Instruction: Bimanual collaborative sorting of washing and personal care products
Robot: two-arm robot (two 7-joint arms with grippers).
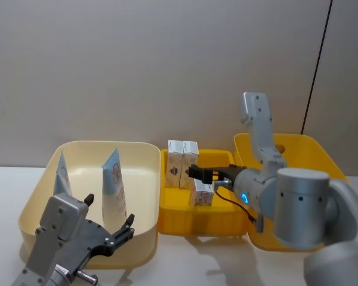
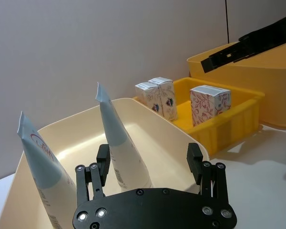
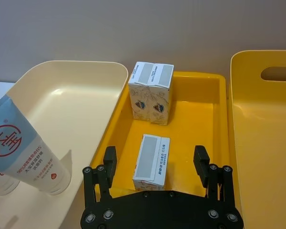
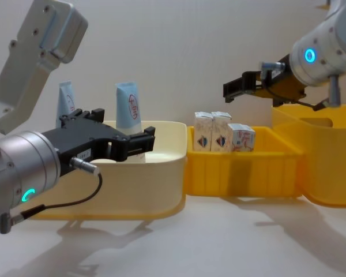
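Left end effector released, just short of right tube in cream tub; right end effector released above near carton.

Tubes: lt-blue over white, red script. Cartons: white, faint floral print, blue/red emblem, grey top panel. Tub cream; tray and handled bin yellow. Left end effector, right end effector: black. Worktop white.
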